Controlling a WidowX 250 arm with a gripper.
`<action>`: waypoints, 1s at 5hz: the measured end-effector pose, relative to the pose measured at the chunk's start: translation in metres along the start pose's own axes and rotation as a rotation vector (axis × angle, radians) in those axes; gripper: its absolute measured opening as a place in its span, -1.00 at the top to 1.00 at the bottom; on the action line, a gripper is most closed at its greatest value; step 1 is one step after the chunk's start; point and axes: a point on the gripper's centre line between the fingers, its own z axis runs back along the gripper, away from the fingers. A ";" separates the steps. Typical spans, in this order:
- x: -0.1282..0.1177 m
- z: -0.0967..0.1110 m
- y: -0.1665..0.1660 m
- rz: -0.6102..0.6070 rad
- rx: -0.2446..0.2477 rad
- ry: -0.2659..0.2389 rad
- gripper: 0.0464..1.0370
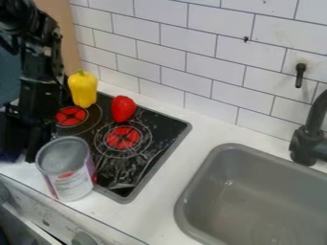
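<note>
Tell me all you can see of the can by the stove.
The cylindrical can has a grey, metallic-looking rim and a pale wrap-around label with purple and red areas. Its round grey top looks sunken; open or lidded, I can't tell. It appears to stand roughly upright at the front edge of the black cooktop with red-centred burners, partly hiding that edge. The white counter lies around its lower part. The black gripper is close on its left in the picture; contact is unclear.
</note>
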 end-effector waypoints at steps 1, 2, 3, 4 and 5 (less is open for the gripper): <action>0.000 -0.007 -0.036 -0.073 -0.029 0.008 -0.94; 0.004 -0.007 -0.053 -0.095 -0.065 0.000 -0.94; 0.011 -0.003 -0.062 -0.076 -0.101 -0.025 -0.94; 0.016 0.005 -0.063 -0.001 -0.083 -0.036 -0.94; 0.014 0.025 -0.050 0.085 -0.001 -0.067 -0.94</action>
